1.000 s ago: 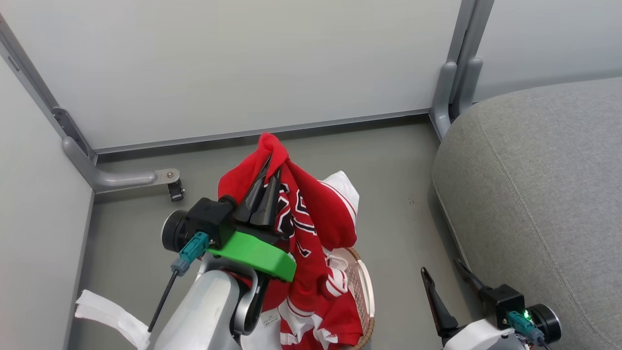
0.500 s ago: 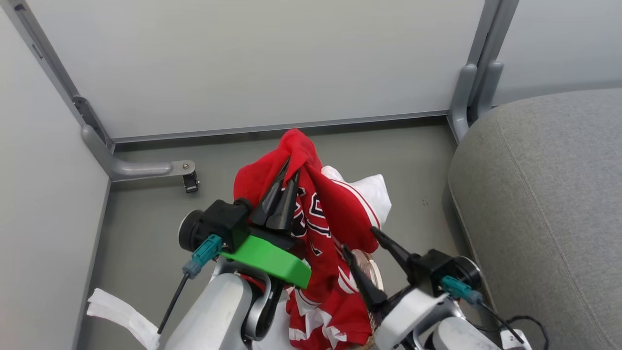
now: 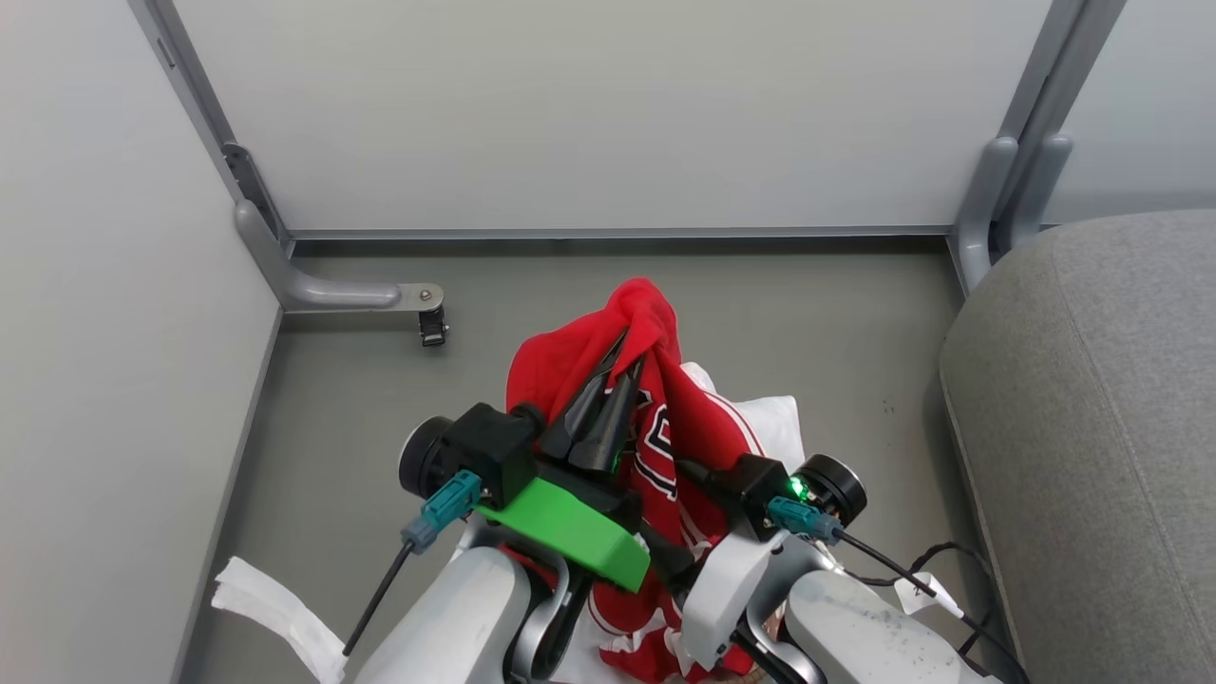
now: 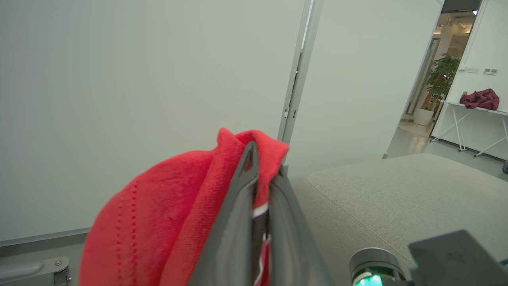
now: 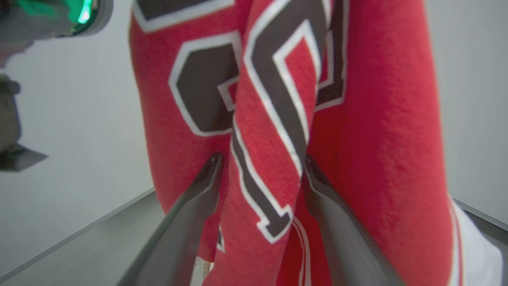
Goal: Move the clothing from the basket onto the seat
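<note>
Clothing [image 3: 562, 372], one red jersey, hangs clamped in the left gripper [image 3: 635, 350]; the right gripper [image 5: 262, 159] straddles it, spread wide.

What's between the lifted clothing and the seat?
Mostly bare floor, in the head view. Nearer the robot, the right arm's wrist and a black cable sit between the clothing and the seat.

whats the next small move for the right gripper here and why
Probably close the right gripper: its open fingers straddle a hanging fold of the red jersey, which the left gripper holds pinched up high. A second grip would likely steady it for the carry to the seat.
</note>
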Available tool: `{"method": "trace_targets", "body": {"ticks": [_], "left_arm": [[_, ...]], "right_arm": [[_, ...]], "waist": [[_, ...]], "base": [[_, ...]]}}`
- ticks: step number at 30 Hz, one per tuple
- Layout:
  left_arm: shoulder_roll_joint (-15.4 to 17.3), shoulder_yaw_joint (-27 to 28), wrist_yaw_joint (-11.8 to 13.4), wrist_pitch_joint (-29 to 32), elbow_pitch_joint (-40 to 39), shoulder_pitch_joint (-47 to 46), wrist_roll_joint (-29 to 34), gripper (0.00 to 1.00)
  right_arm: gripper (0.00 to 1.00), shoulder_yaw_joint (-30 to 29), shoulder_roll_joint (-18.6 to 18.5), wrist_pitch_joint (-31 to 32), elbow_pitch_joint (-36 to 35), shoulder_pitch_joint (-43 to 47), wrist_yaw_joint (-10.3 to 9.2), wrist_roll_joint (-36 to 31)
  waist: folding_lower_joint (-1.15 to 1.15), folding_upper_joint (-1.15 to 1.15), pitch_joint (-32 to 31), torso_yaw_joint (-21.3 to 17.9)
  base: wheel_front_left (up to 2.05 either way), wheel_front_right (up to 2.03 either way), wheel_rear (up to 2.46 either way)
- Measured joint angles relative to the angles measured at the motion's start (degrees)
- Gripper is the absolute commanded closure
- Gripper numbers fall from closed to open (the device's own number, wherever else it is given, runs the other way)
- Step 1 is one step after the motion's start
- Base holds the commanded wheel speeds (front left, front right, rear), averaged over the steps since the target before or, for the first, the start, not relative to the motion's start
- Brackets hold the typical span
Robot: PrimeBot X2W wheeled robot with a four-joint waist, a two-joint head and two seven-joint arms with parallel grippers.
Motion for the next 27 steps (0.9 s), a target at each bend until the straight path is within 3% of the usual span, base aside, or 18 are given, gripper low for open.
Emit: {"method": "trace_targets", "body": {"ticks": [8,9,10,11,27], "left_arm": [[0.0,0.5,0.4,0.0,0.9,0.1,1.0,1.0],[0.0,0.9,0.4,0.0,1.0,0.3,1.4,0.73],[0.0,1.2,0.4,0.0,1.1,0.5,1.8,0.11],[0.0,1.4,0.3,0.0,1.7,0.8,2.5,0.0],[0.0,4.6,-0.7,0.0,2.1,3.6,8.5,0.0]], "right_arm": [[1.0,-1.5,0.1,0.0,-2.5,0.6,0.0,0.8],[1.0,-2.4,0.1,0.0,-3.2,1.1,0.0,0.5],[1.0,-2.9,0.1,0.0,-3.8,1.5,0.0,0.3],[1.0,-3.6,0.0,0.0,-4.5,2.0,0.0,0.0],[1.0,-9.2,-1.6,0.0,-12.1,6.3,0.0,-4.1]], "waist": [[0.0,0.0,0.4,0.2],[0.0,0.0,0.4,-0.2],[0.0,0.0,0.5,-0.6],[0.0,0.0,0.5,-1.1],[0.0,0.0,1.3,-14.3]], "base": [[0.0,0.0,0.0],[0.0,0.0,0.0],[0.0,0.0,0.0],[0.0,0.0,0.0],[0.0,0.0,0.0]]}}
